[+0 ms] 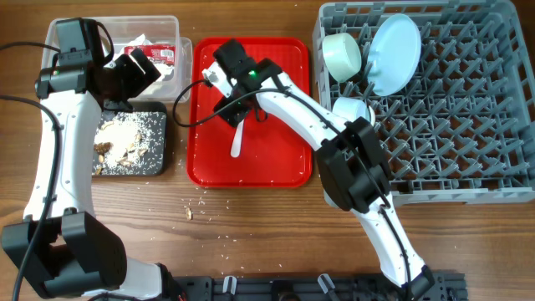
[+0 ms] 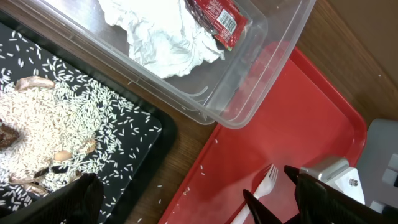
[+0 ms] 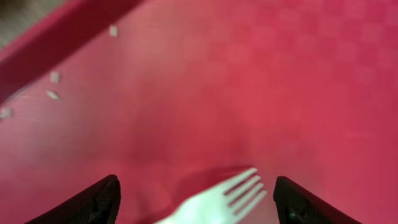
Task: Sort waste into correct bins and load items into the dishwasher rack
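The white plastic fork [image 1: 236, 140] lies on the red serving tray [image 1: 280, 159]. My right gripper [image 1: 231, 106] is open low over the tray. In the right wrist view its fingers [image 3: 199, 202] straddle the fork's tines [image 3: 227, 193] without closing. My left gripper [image 1: 138, 71] is open and empty at the clear tub's [image 1: 185, 63] front edge. The tub holds the crumpled napkin [image 2: 165, 40] and red sauce packet [image 2: 217, 15]. The black tray [image 1: 163, 167] holds rice and food scraps [image 2: 56, 134]. The grey rack [image 1: 468, 167] holds the blue plate [image 1: 394, 52] and two blue bowls [image 1: 341, 54] [image 1: 351, 109]. The yellow cup and spoon are out of view.
Crumbs [image 1: 191, 211] lie on the wooden table in front of the red tray. A few rice grains [image 2: 214, 142] lie on the red tray's left side. My right arm stretches from the rack's front left corner across the tray.
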You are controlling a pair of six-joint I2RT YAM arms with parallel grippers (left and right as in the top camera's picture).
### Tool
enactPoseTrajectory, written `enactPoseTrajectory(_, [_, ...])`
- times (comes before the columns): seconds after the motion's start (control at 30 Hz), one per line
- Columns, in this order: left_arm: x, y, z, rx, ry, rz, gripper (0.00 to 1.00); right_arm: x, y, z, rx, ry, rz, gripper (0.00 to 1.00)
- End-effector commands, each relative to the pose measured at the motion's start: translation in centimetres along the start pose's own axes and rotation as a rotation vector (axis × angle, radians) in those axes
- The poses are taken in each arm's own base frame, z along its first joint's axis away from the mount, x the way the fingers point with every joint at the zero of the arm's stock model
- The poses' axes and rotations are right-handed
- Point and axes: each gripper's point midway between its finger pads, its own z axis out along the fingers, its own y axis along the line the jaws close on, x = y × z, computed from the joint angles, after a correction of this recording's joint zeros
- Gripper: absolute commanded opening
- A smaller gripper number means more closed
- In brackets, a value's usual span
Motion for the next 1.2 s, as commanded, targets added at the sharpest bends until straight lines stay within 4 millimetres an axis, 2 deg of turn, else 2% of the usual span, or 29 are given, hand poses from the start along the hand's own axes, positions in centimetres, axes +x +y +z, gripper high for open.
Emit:
enactPoseTrajectory(0.0, [-0.4, -0.3, -0.3, 0.013, -0.008, 0.002, 1.0, 3.0, -3.1, 1.2, 0.146, 0.118, 0.063, 0.78])
enactPoseTrajectory(0.1, [-0.4, -0.3, -0.3, 0.013, -0.008, 0.002, 1.0, 5.0, -3.0, 0.9, 0.154, 0.195, 0.136, 0.76])
enactPoseTrajectory(0.27, [-0.4, -0.3, -0.3, 0.013, -0.008, 0.002, 1.0, 5.4, -2.2, 1.7, 0.111, 0.203, 0.149, 0.75])
enactPoseTrajectory(0.37, [-0.4, -0.3, -0.3, 0.013, -0.008, 0.002, 1.0, 4.6, -2.1, 1.4, 0.091, 0.179, 0.126, 0.75])
enactPoseTrajectory(0.5, [-0.4, -0.3, -0.3, 0.013, -0.008, 0.002, 1.0, 2.1, -1.6, -0.8, 0.051, 0.106, 0.082, 0.76])
enactPoseTrajectory(0.7, [-0.4, -0.3, -0.3, 0.013, -0.008, 0.002, 1.0, 1.4, -0.8, -0.1, 0.002, 0.074, -0.033, 0.76])
enactPoseTrajectory(0.83, [-0.4, -0.3, -0.3, 0.013, -0.008, 0.002, 1.0, 2.3, -0.3, 1.8, -0.028, 0.095, -0.093, 0.75])
enactPoseTrajectory(0.93, [-0.4, -0.3, -0.3, 0.013, -0.008, 0.002, 1.0, 2.1, -0.4, 1.9, -0.027, 0.089, -0.111, 0.7])
enactPoseTrajectory(1.17, [-0.4, -0.3, -0.3, 0.013, -0.008, 0.002, 1.0, 3.1, -0.5, 2.5, -0.045, 0.115, -0.171, 0.66])
